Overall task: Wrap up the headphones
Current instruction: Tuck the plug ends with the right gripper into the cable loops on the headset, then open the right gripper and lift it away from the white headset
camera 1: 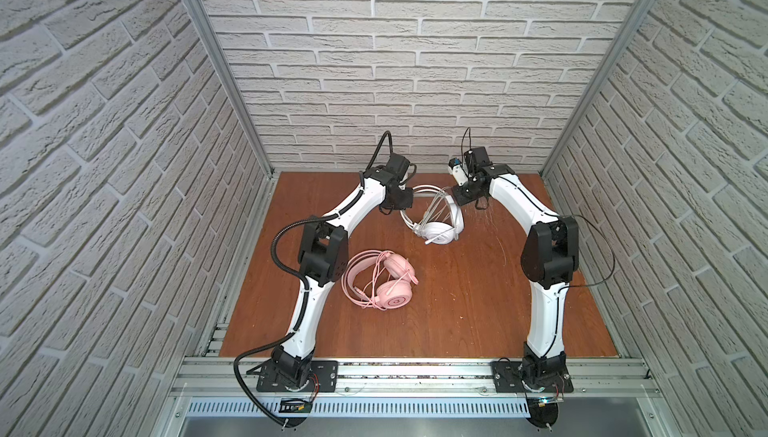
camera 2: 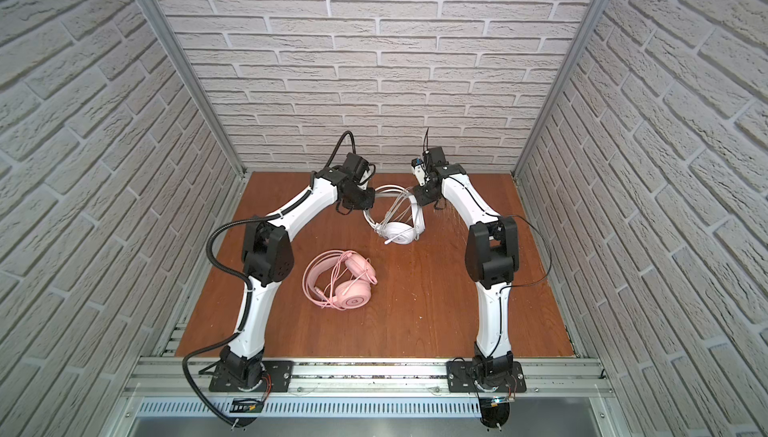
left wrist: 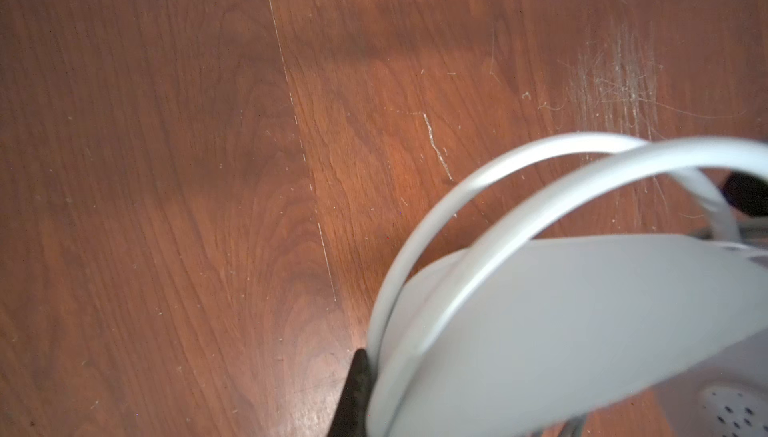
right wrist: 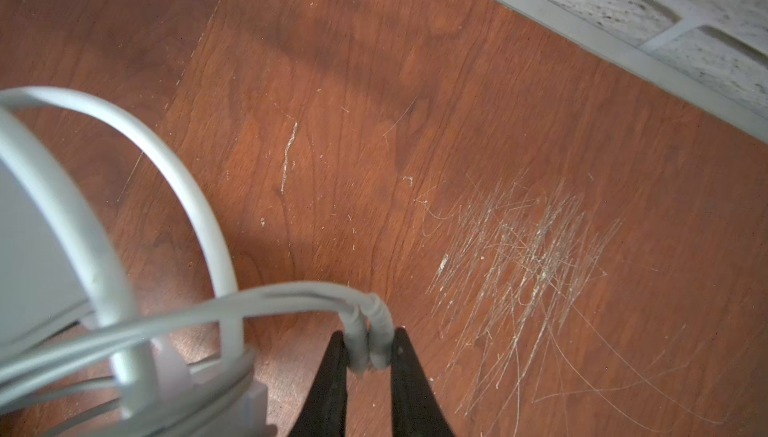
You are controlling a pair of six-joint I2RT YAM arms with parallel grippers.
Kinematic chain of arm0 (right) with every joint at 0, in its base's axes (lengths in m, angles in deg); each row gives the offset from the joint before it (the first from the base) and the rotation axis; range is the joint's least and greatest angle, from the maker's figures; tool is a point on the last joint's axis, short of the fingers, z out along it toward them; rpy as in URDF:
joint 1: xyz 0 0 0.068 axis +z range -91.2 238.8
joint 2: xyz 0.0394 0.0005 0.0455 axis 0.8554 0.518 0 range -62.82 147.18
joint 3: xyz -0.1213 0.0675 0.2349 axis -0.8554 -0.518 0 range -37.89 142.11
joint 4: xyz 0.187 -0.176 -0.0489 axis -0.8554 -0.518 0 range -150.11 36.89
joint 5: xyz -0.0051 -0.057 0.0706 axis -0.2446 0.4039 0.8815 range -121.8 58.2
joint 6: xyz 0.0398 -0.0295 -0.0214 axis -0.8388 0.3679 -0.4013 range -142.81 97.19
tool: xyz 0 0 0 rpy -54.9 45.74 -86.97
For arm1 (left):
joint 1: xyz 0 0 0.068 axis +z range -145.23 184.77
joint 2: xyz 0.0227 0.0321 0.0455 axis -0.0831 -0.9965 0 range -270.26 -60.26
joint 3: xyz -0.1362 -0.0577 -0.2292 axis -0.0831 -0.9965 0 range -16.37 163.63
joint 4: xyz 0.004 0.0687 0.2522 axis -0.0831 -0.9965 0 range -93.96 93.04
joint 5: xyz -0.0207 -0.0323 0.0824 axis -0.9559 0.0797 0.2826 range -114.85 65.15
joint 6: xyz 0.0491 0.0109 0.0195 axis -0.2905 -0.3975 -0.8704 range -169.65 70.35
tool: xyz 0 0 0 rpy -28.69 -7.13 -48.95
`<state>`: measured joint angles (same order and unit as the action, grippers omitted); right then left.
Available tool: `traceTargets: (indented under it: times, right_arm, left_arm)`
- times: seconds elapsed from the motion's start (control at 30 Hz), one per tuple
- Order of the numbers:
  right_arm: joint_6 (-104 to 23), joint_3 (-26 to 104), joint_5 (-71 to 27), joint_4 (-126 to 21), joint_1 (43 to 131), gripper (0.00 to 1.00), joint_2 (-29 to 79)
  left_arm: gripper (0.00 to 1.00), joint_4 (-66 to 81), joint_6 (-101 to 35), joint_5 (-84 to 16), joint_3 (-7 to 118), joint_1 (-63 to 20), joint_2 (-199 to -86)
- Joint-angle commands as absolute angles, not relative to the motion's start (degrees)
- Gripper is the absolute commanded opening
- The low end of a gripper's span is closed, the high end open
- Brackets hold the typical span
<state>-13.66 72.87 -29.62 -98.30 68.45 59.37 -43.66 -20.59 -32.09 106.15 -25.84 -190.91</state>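
Two grippers busy: my right gripper [right wrist: 369, 366] pinches doubled white cord [right wrist: 249, 304]; my left gripper [camera 1: 405, 200] clamps white headset [camera 1: 436, 229] band, lifted at table's [camera 1: 457, 310] rear; both arms arch inward; pink headset [camera 1: 380, 285] lies mid-table.

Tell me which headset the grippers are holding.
The white headset at the back, held by the left gripper and right gripper; the pink headset lies untouched, nearer the front.
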Motion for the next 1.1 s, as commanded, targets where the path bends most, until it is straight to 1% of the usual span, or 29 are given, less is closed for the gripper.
traceTargets:
  times: [0.0,0.07,0.2,0.43,0.73,0.83,0.9,0.97,1.07]
  right_arm:
    - [-15.7,74.5,-28.0,-96.2,68.2,0.08,59.4]
    - [-16.0,74.3,-27.7,-96.3,68.2,0.1,59.4]
    - [-16.9,73.3,-28.3,-97.0,68.1,0.19,58.4]
    - [-17.6,69.2,-29.6,-97.2,67.9,0.28,54.7]
    - [-18.8,67.2,-30.9,-98.9,67.3,0.35,51.6]
    - [-19.2,66.2,-31.5,-99.7,67.1,0.4,50.9]
    - [-19.5,65.5,-31.8,-100.4,67.0,0.48,48.6]
    - [-20.0,64.8,-32.1,-100.9,66.8,0.52,47.4]
    - [-22.2,63.6,-34.5,-102.1,66.2,0.57,45.5]
  left_arm:
    - [0.0,-43.8,-20.4,-36.6,108.6,-26.2,-186.8]
    - [0.0,-44.5,-20.3,-36.5,108.5,-26.4,-187.0]
    - [0.0,-46.0,-19.1,-35.5,109.0,-26.4,-187.5]
    - [0.0,-49.1,-17.2,-34.3,110.1,-26.4,-188.1]
    - [0.0,-51.3,-16.6,-33.0,111.1,-26.4,-189.4]
    - [0.0,-51.4,-16.3,-32.8,111.1,-26.4,-189.4]
    - [0.0,-51.5,-16.0,-32.7,111.2,-26.4,-189.5]
    - [0.0,-51.5,-15.5,-32.7,111.3,-26.5,-189.6]
    - [0.0,-51.8,-14.0,-31.8,111.2,-26.5,-189.5]
